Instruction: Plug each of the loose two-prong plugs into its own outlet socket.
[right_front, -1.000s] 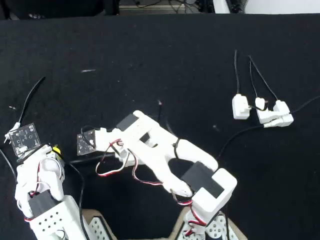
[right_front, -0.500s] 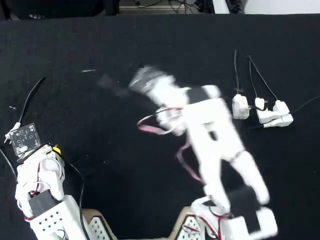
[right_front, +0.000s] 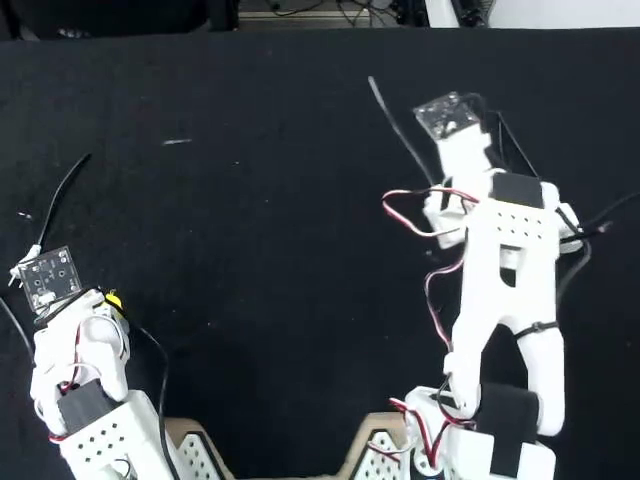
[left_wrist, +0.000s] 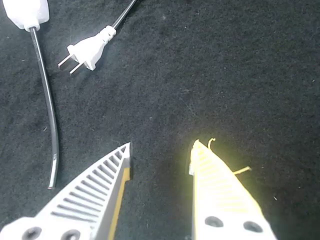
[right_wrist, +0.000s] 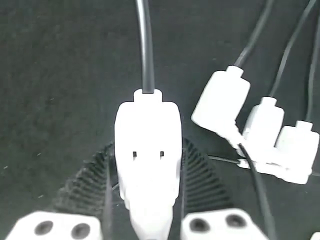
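Black table (right_front: 250, 150) | left fingers (left_wrist: 100, 190) apart; wrist view adds loose plug (left_wrist: 87, 50) | right fingers (right_wrist: 200, 175) clamp outlet socket (right_wrist: 147, 150), slots visible

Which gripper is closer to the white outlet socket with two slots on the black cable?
Right. The white two-slot outlet socket sits inside the right gripper; the left gripper is across the table, near a loose white two-prong plug.

Nothing readable here, no words, numbers or signs. The camera board (right_front: 50, 278) on the left arm's wrist has some tiny marks, same with the right arm's camera board (right_front: 450, 115), but they're way too small to make out. The outlet socket (right_wrist: 147, 150) and the loose plug (left_wrist: 87, 50) are just plain white.
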